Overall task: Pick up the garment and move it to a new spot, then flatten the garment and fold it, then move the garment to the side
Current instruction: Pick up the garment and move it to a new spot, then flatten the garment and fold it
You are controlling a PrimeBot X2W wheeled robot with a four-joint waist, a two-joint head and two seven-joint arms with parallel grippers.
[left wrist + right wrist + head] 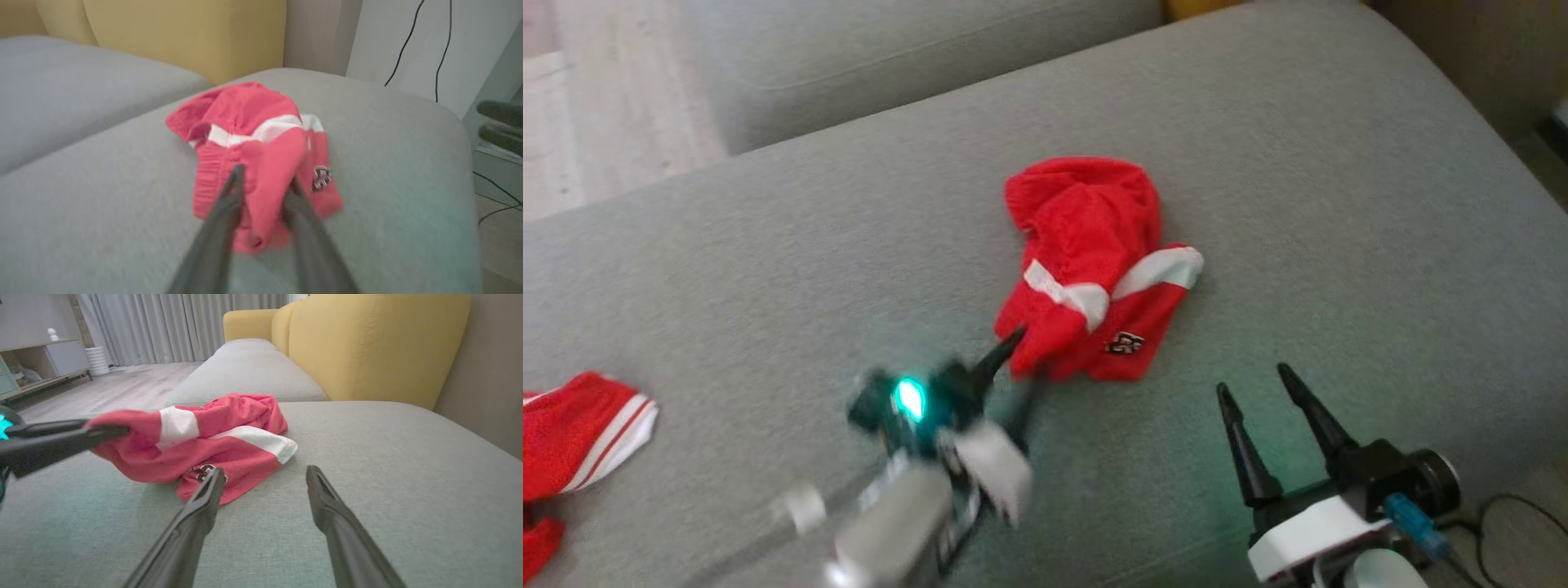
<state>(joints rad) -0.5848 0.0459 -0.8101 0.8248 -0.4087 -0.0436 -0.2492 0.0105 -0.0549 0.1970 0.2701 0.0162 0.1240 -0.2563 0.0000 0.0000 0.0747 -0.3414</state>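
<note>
Your left tool [1023, 359] is pinching a lifted fold at the near edge of the red garment [1086, 245]. The garment lies crumpled mid-cushion on the grey sofa [1339, 204]. Your right tool [1254, 380] is spread, just beside the garment, gripping nothing.

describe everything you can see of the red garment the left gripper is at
The red garment is a crumpled, mesh-looking sports piece with white bands and a small dark logo near one hem. It lies bunched on the grey sofa cushion, not flattened. The left gripper pinches its near corner, holding that edge just off the cushion while the rest lies on it.
</note>
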